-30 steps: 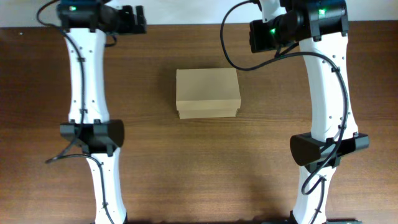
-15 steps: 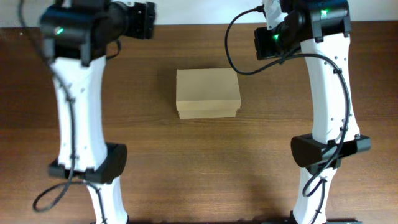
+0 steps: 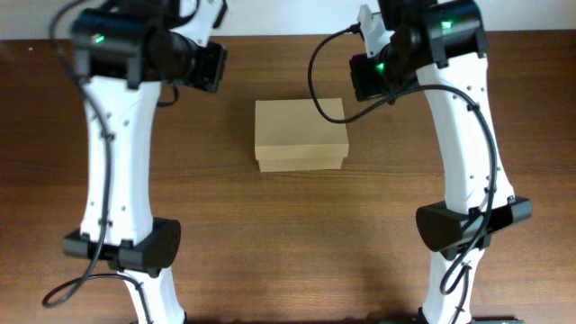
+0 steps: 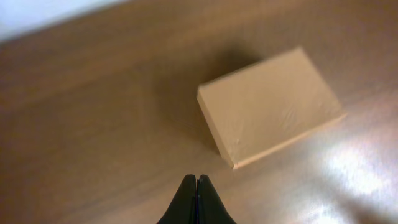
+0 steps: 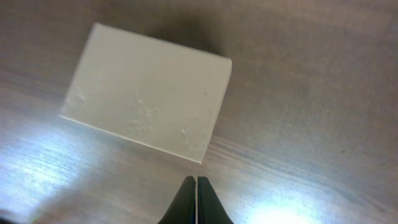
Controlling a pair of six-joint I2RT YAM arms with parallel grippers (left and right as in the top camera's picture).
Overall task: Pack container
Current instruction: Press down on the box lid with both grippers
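The container (image 3: pixel 301 135) is a tan cardboard box with its lid down flat, lying in the middle of the wooden table (image 3: pixel 288 234). The left wrist view looks down on the container (image 4: pixel 270 102) from the left; my left gripper (image 4: pixel 197 180) hangs above bare wood short of the box's near corner, fingers pressed together with nothing between them. From the right wrist the container (image 5: pixel 149 99) appears up and to the left. My right gripper (image 5: pixel 196 182) is also shut and empty, just off the box's corner. Neither gripper touches the box.
Both white arms rise from bases at the table's front, the left arm (image 3: pixel 112 171) and the right arm (image 3: pixel 468 162) flanking the box. A pale wall strip (image 3: pixel 270 18) marks the table's far edge.
My left gripper has gone from open to shut. The left arm has risen and swung its wrist toward the box. The right wrist has shifted slightly toward the table's front. The box has not moved.
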